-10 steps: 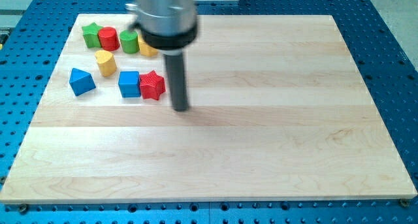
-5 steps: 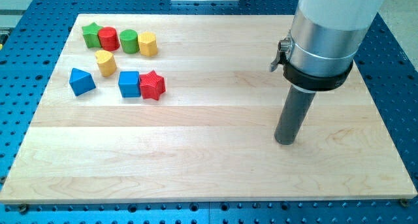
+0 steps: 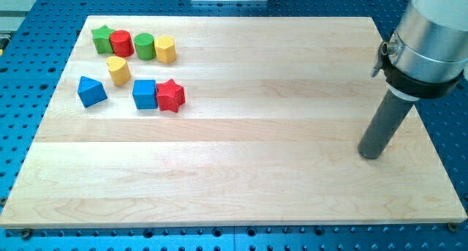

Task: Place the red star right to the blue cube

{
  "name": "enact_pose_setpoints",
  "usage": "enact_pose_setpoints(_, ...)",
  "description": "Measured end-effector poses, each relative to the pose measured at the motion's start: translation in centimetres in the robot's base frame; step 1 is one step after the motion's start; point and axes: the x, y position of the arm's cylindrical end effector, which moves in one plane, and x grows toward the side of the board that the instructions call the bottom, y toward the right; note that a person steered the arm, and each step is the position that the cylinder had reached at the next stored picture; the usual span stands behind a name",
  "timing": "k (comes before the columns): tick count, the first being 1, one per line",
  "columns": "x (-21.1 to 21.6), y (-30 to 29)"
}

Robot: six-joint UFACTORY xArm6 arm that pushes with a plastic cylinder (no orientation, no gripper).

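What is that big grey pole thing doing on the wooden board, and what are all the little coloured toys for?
That pole is the end of a robot arm. It has no hand, only a straight dark rod, and its bottom end, my tip, slides over the wooden board to push blocks around. Nothing is held; it can only push. There are several pictures, all from a camera looking down at the board from the front.

The blocks sit together near the view's top left. In a row: a green star, a red cylinder, a green cylinder and a yellow block. Below them are a yellow heart, a blue triangle, a blue cube, and a red star touching the cube's right side.

My tip is far away from all of them, near the view's right edge.
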Motion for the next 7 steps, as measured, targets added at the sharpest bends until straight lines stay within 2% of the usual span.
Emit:
enact_pose_setpoints(2,0.0,0.0)
enact_pose_setpoints(3,2.4,-1.8)
enact_pose_setpoints(4,0.0,-10.0)
enact_pose_setpoints(5,-6.1,-18.7)
enact_pose_setpoints(6,-3.4,-29.1)
enact_pose_setpoints(7,-6.4,-30.8)
